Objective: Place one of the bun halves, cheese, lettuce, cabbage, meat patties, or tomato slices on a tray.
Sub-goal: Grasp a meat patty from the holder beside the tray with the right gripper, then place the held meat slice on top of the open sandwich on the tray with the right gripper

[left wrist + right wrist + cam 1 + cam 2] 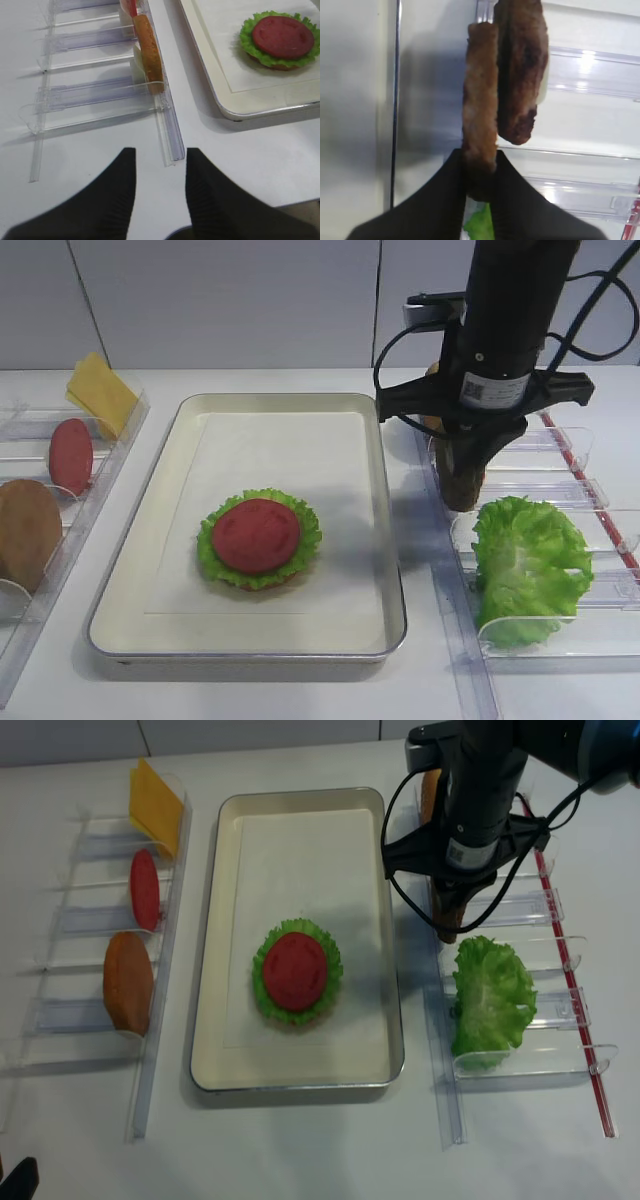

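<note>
The right gripper (480, 172) pinches one of two upright meat patties (480, 115) edge-on between nearly closed jaws, its twin just beside it in the clear holder (590, 100). Lettuce (527, 565) stands just beside the jaws. Off to their side, the tray (150, 540) carries a tomato slice (256, 534). The left gripper (160, 165) hangs agape, holding nothing.

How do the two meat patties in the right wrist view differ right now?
The nearer patty sits between the right end effector fingers; the farther patty stands free of them in the clear holder. The nearer one looks lighter brown, the farther one darker. Both stand on edge, rough-surfaced.
</note>
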### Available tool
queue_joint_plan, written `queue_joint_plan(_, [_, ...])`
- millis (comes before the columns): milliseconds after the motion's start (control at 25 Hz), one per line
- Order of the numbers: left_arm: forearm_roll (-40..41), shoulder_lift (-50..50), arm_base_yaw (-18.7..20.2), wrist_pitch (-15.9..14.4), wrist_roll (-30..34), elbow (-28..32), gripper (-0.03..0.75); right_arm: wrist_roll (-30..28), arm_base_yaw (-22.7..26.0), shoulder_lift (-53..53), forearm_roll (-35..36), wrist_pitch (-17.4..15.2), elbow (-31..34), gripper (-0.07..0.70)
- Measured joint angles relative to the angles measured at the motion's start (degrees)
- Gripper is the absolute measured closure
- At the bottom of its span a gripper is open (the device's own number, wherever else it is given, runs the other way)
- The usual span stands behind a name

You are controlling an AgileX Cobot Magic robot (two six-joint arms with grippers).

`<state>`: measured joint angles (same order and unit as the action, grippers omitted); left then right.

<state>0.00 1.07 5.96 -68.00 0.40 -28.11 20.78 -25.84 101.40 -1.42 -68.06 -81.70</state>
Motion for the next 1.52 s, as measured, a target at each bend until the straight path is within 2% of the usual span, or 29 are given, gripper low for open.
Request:
queue_joint_plan(560, [0.0, 0.0, 0.0, 0.0, 0.0, 0.0, 0.483, -0.37, 0.0, -2.97, 0.35, -2.26, -1.79, 0.505])
queue_joint_plan(800, [0.0, 0.0, 0.0, 0.0, 0.0, 0.0, 0.483, -3.6, 0.0, -4.13, 4.89, -2.61, -4.35, 0.505])
queue_joint_plan(1120, [0.0, 0.0, 0.0, 0.0, 0.0, 0.0, 0.483, -10.79, 0.0, -6.09, 16.7, -2.95, -5.37, 0.505])
queue_joint_plan(1520, [0.0, 0.0, 0.0, 0.0, 0.0, 0.0, 0.483, -24.74, 0.0, -5.57, 36.93, -2.74, -5.37, 0.505])
